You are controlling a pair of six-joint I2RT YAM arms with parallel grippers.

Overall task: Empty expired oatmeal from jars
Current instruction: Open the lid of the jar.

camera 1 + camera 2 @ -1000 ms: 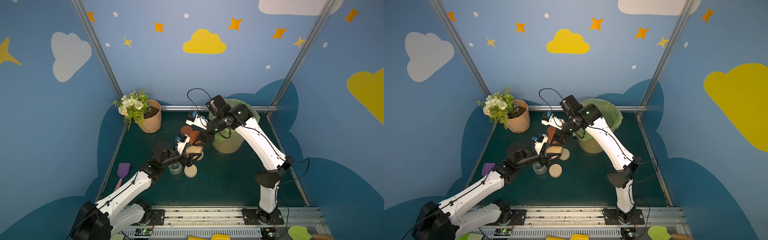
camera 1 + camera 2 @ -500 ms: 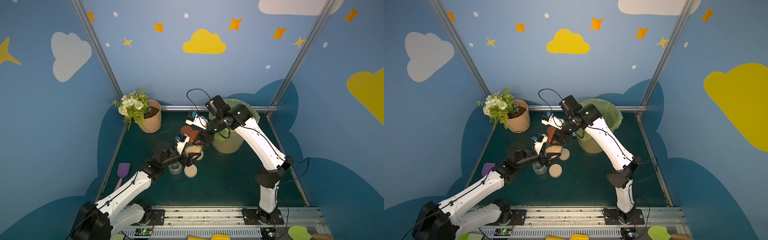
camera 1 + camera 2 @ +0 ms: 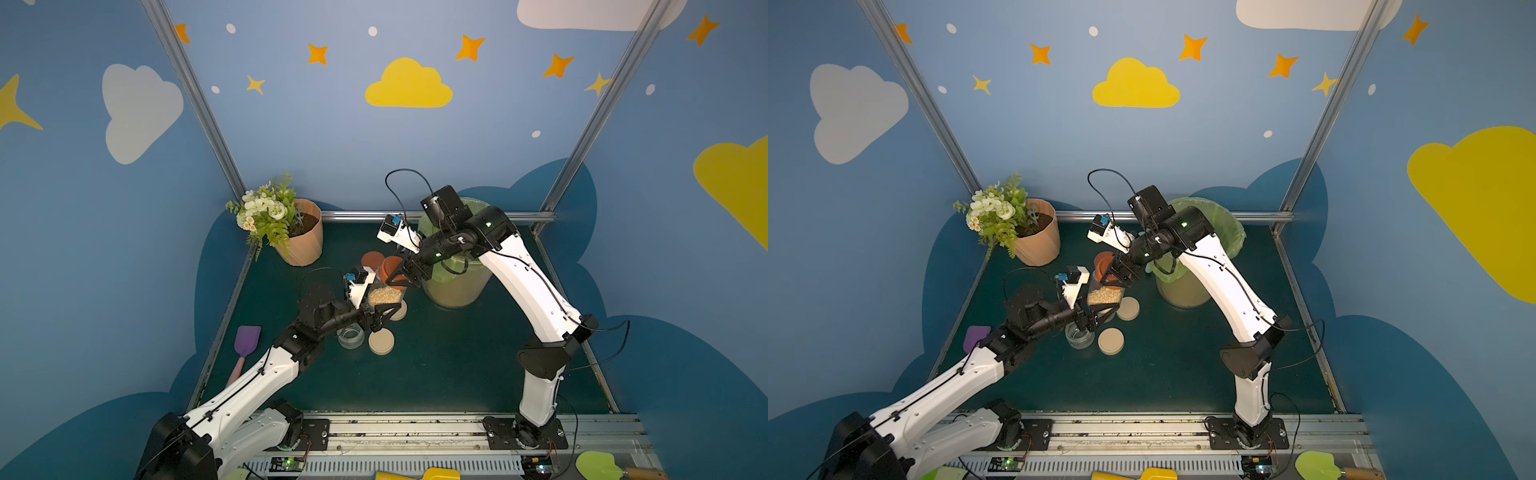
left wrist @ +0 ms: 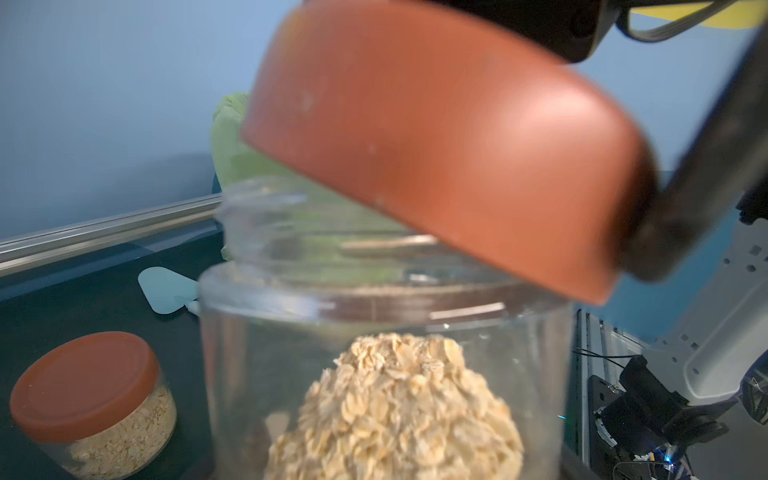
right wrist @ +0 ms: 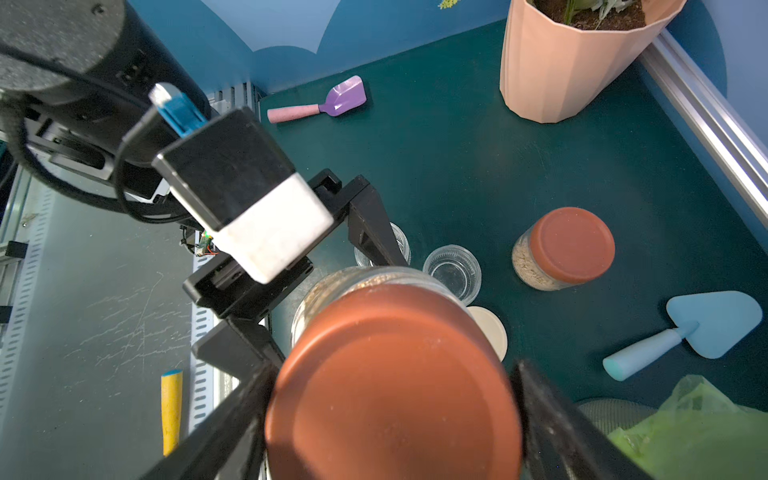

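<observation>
Left gripper (image 3: 379,311) clamps the jar (image 4: 382,316), right gripper (image 5: 392,380) pinches its tilted lid (image 4: 436,137) — if the lid's edge snags the rim, oatmeal (image 4: 395,407) spills short of the bin (image 3: 455,289).

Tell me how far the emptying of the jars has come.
Done: two empty jars stand open, beige lids lying beside them. In hand: the left gripper holds a third jar of oatmeal; the right gripper holds its red lid, tilted off the mouth. Left: pour it out, likely into the bin, then open and empty the fourth jar.
</observation>
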